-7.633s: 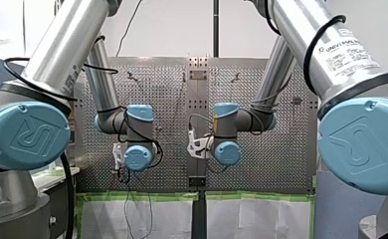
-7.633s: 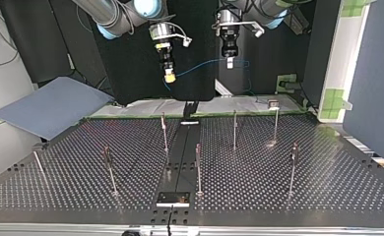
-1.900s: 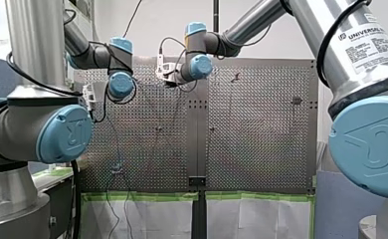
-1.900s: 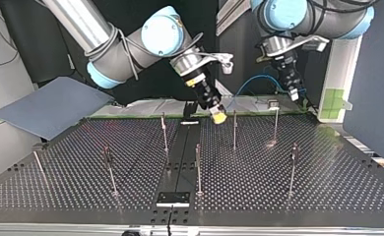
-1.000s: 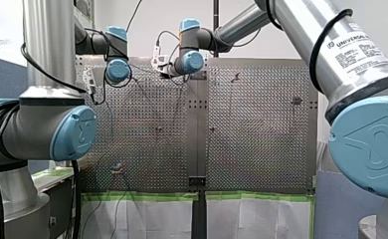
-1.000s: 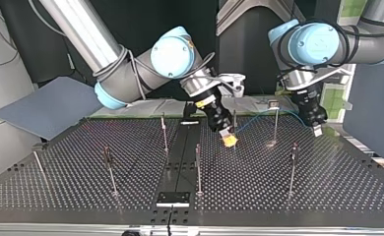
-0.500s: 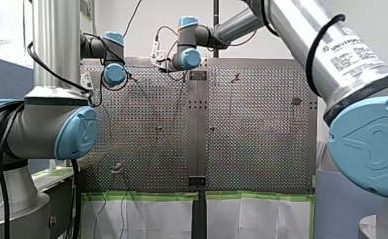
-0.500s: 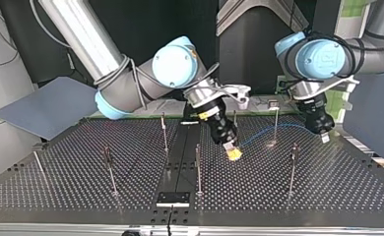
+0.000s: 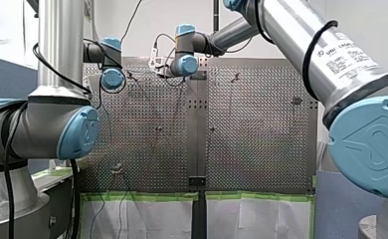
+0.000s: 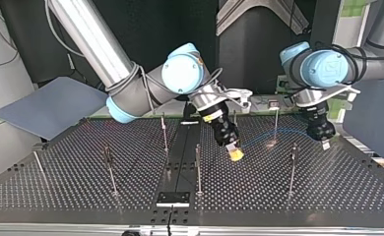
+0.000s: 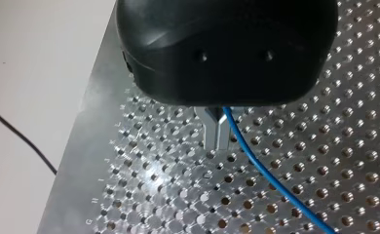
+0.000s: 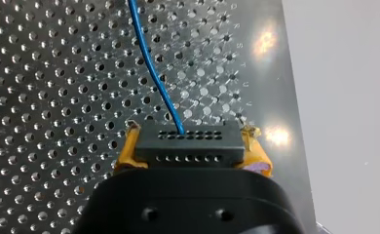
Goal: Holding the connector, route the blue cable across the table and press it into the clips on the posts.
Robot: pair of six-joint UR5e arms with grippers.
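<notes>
Both arms – my left arm [image 9: 57, 50], my right arm [image 9: 301, 40] – are silver metal tubes w/ round light-blue joint caps [image 9: 371, 144] (each cap embossed w/ a logo). A black cable [image 9: 314, 47] loops round the right tube; a second black cable [image 9: 73, 199] hangs by the left arm's base. A white label [image 9: 348, 52] on the right tube starts UNIVERSAL. At the wrists sit white brackets [image 10: 241, 93]. Up close my left gripper [image 11: 216, 141] has a glossy black rounded housing [image 11: 227, 48], 2 small screw holes, and narrow bare-metal fingers [image 11: 212, 131]. The body of my right gripper [image 12: 192, 146] is black too, also 2 screw holes – its fingers carry yellow pads [image 12: 128, 151].
</notes>
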